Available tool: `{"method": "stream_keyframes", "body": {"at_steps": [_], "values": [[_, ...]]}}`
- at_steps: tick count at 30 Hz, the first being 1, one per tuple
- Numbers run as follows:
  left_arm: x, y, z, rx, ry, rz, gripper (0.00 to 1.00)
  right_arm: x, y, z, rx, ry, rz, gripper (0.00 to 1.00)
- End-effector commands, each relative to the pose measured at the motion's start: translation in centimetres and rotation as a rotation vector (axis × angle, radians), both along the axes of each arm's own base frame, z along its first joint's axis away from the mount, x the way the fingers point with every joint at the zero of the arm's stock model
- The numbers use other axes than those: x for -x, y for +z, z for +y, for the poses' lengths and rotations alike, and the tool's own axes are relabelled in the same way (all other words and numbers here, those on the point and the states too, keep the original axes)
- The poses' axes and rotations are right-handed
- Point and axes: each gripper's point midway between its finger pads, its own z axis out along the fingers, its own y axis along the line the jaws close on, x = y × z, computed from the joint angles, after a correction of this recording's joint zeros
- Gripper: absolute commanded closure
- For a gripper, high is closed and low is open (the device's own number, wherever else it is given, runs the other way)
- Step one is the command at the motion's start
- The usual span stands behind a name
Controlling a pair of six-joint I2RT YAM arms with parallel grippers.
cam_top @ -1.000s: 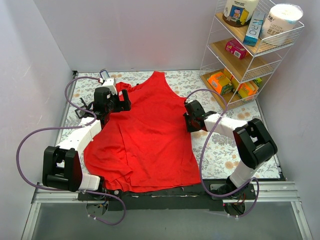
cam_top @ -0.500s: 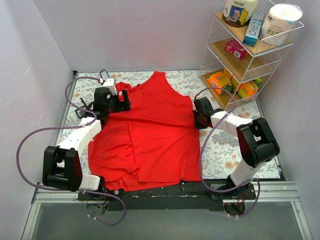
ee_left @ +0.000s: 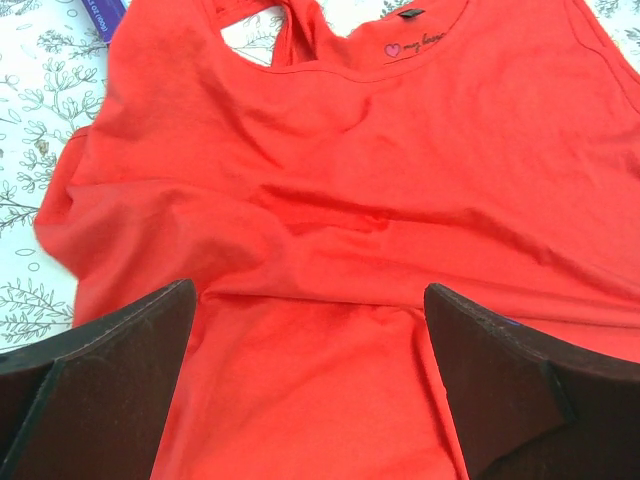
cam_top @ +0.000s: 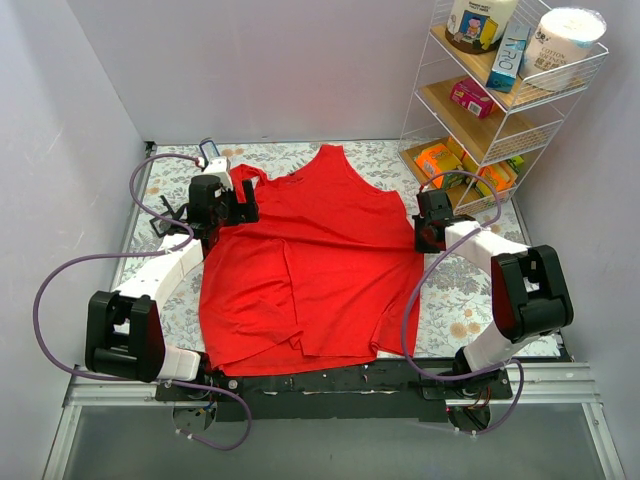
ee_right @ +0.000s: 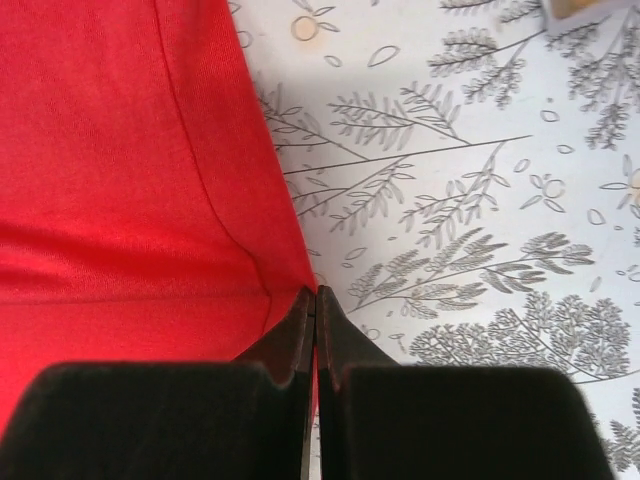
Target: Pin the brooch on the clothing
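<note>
The bright red sleeveless tank top (cam_top: 320, 260) of thin, soft knit fabric lies spread across the middle of the table. Its scooped neck points toward the far wall and its hem lies near the arm bases. The cloth is matte and limp, with a long fold running down its left half and shallow creases across the chest (plainest in the left wrist view (ee_left: 320, 180)). Narrow stitched binding edges the neckline, and just inside the back of the neck there is a small printed heart and script (ee_left: 415, 45).

The left gripper (cam_top: 235, 208) hangs over the top's left shoulder area, its broad dark fingers (ee_left: 130, 370) spread wide apart with nothing between them. The right gripper (cam_top: 428, 232) is at the garment's right side edge. Its black fingers (ee_right: 290, 335) are pressed together on the seam edge of the red fabric (ee_right: 100, 150), which looks pulled taut there.

Under the top lies a white tablecloth (cam_top: 450, 290) printed with grey leaves and flowers. A white wire shelf rack (cam_top: 430, 110) with wooden boards stands at the far right, holding cartons and boxes.
</note>
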Motion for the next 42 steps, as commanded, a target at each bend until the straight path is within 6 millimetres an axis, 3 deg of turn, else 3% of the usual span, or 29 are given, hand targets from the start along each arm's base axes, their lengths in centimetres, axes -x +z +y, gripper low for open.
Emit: {"method": "stream_keyframes", "body": {"at_steps": [1, 3, 7, 10, 11, 14, 17, 18, 23, 26, 33, 42], "values": [[-0.7, 0.8, 1.3, -0.016, 0.064, -0.013, 0.02, -0.1, 1.2, -0.8, 0.003, 0.017, -0.026, 0.99], [-1.0, 0.8, 2.9, -0.002, 0.113, -0.008, 0.02, -0.5, 1.7, -0.1, -0.019, 0.042, -0.033, 0.92], [-1.8, 0.7, 6.6, 0.035, 0.217, 0.008, 0.02, -0.8, 2.7, 1.2, -0.082, 0.078, -0.041, 0.52], [-1.9, 1.1, 11.0, 0.046, 0.330, 0.001, 0.02, -0.7, 4.0, 2.4, -0.147, 0.104, -0.054, 0.38], [-1.6, 1.6, 13.1, 0.052, 0.384, -0.016, 0.02, -0.6, 4.3, 2.8, -0.169, 0.114, -0.055, 0.37], [-0.6, 1.9, 17.1, 0.081, 0.484, -0.043, 0.02, -0.2, 5.3, 2.9, -0.183, 0.104, -0.059, 0.35], [-0.5, 2.3, 20.3, 0.135, 0.538, -0.067, 0.02, 0.2, 5.9, 2.6, -0.178, 0.093, -0.060, 0.35], [-0.6, 1.0, 21.1, 0.139, 0.561, -0.027, 0.02, 0.2, 6.1, 2.6, -0.178, 0.091, -0.063, 0.36], [-0.5, -0.7, 26.4, 0.165, 0.693, 0.001, 0.02, 0.4, 6.9, 2.6, -0.183, 0.094, -0.066, 0.38], [-0.9, -1.9, 27.6, 0.180, 0.715, 0.027, 0.04, 0.5, 6.6, 3.1, -0.201, 0.105, -0.053, 0.39], [-2.3, -3.3, 28.3, 0.183, 0.710, 0.041, 0.13, 0.5, 5.9, 3.3, -0.207, 0.119, -0.040, 0.41], [-4.1, -5.5, 27.4, 0.205, 0.666, 0.082, 0.31, 0.5, 5.3, 4.1, -0.246, 0.147, -0.034, 0.42]]}}
